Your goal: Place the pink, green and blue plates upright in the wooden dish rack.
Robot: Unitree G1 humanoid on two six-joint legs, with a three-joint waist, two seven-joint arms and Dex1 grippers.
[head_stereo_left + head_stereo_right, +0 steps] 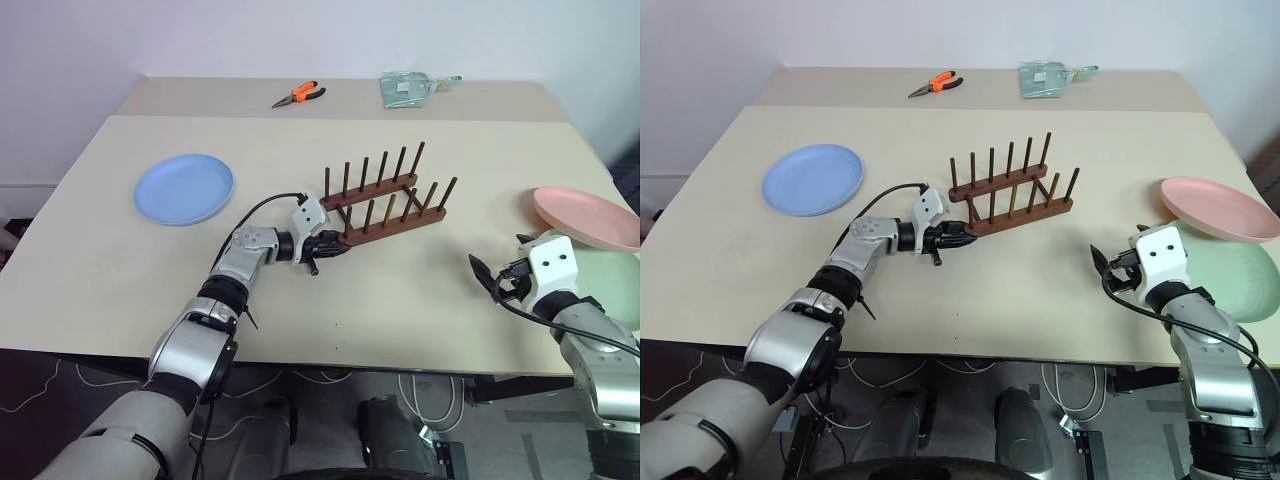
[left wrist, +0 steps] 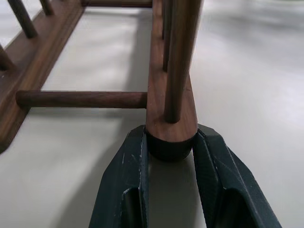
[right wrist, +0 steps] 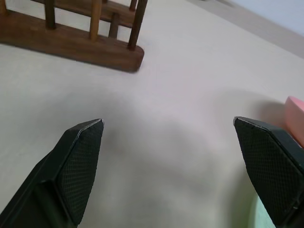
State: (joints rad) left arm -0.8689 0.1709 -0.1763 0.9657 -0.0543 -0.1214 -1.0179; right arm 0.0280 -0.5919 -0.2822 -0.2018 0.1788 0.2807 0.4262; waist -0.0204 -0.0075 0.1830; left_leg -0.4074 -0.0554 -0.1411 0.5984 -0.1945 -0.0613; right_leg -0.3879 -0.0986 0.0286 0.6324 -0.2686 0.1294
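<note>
Rack (image 1: 385,205) runs long toward two o'clock from the left hand (image 1: 330,247), which pinches its near end.

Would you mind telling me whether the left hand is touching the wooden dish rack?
Touching. The left wrist view shows the left hand with both fingers pressed against the rounded end of the dish rack base rail.
</note>
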